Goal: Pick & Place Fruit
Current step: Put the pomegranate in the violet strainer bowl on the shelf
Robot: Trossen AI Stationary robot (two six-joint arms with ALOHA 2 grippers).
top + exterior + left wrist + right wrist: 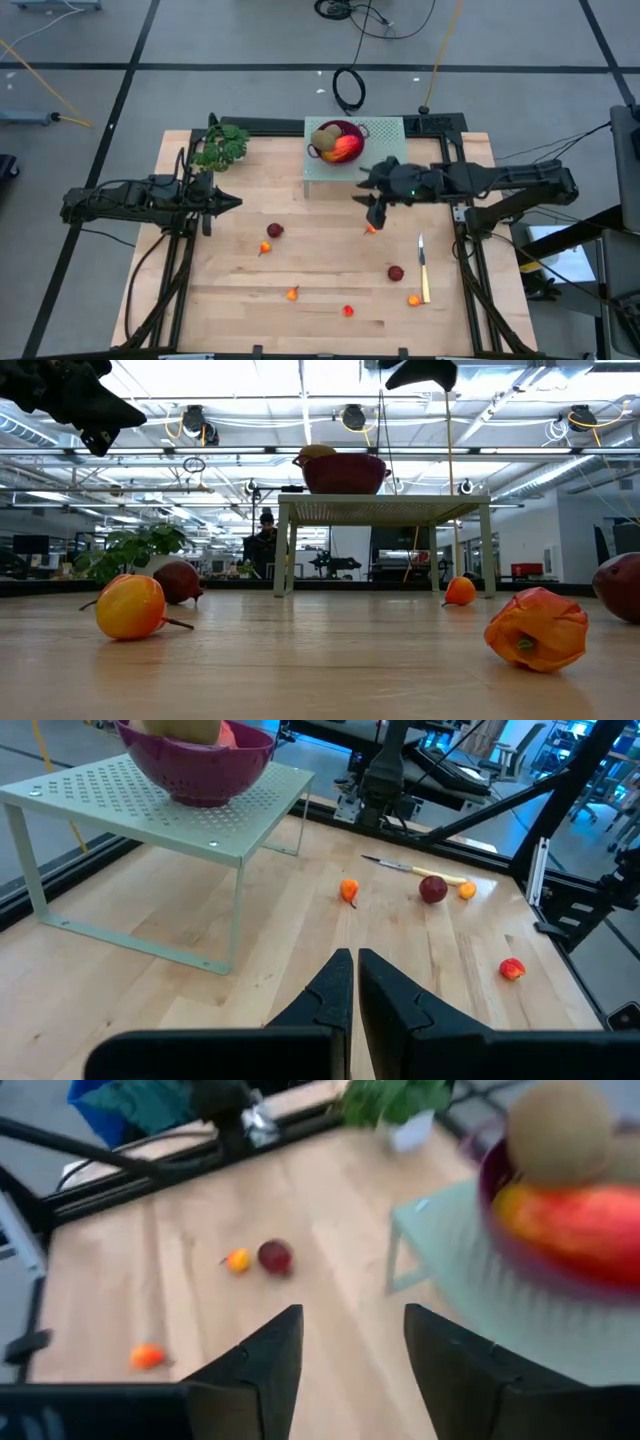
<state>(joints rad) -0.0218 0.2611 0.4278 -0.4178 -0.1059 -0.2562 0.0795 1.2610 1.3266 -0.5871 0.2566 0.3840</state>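
Lying just beside right gripper point(374, 213), tiny orange fruit point(371, 229) on table.

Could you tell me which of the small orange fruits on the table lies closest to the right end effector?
The small orange fruit directly beside the right end effector, in front of the green stand. The other orange fruits lie farther off, toward the table's front edge.

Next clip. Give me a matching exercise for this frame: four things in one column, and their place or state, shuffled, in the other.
Things:
1. bowl
2. knife
3. leafy sprig
4. left gripper

Place or state:
A. far left corner of the table
B. shut, holding nothing
C. on the perforated stand, holding fruit
D. flat on the table near its right edge

Pairs: 1-C, 2-D, 3-A, 4-B
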